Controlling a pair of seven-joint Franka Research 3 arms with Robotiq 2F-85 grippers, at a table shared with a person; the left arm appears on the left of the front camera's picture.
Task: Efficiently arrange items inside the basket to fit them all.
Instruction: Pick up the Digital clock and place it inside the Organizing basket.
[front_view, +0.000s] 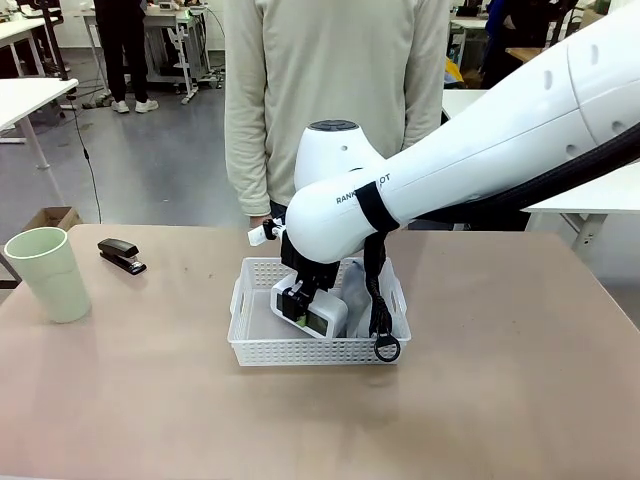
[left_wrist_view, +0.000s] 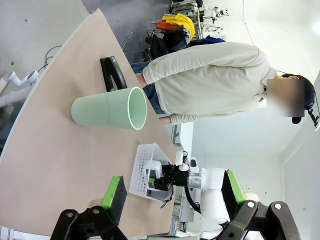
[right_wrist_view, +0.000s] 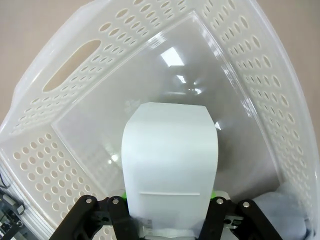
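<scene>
Holding: right gripper (front_view: 300, 303) (right_wrist_view: 170, 197) is clamped on the white box (front_view: 322, 318) (right_wrist_view: 170, 150), green pads pressed on its two sides
Right arm: comes in from the right side, reaches across the middle and down into the basket (front_view: 300, 352) (right_wrist_view: 75, 75)
Box: tilted, dark screen facing the robot's side, inside the basket toward its left half; cannot tell if its lower end touches the basket floor
Pouch: grey pouch (front_view: 356, 288) (right_wrist_view: 295, 215) lies in the right part of the basket, just beside the box
Basket: white, perforated walls, cut-out handle at the end, sits mid-surface in front of the person (front_view: 335, 90) (left_wrist_view: 210, 80)
Left gripper: (left_wrist_view: 173, 190) jaws spread wide, nothing between them, above the surface (front_view: 500, 380) near its left end
Cup: pale green cup (front_view: 48, 272) (left_wrist_view: 110, 107) stands upright near the left edge of the surface, outside the basket, well apart from it
Stapler: black stapler (front_view: 121, 255) (left_wrist_view: 112, 72) lies flat near the cup, on its far side, not touching it, outside the basket
Person: stands at the far edge of the surface, pale sweater
</scene>
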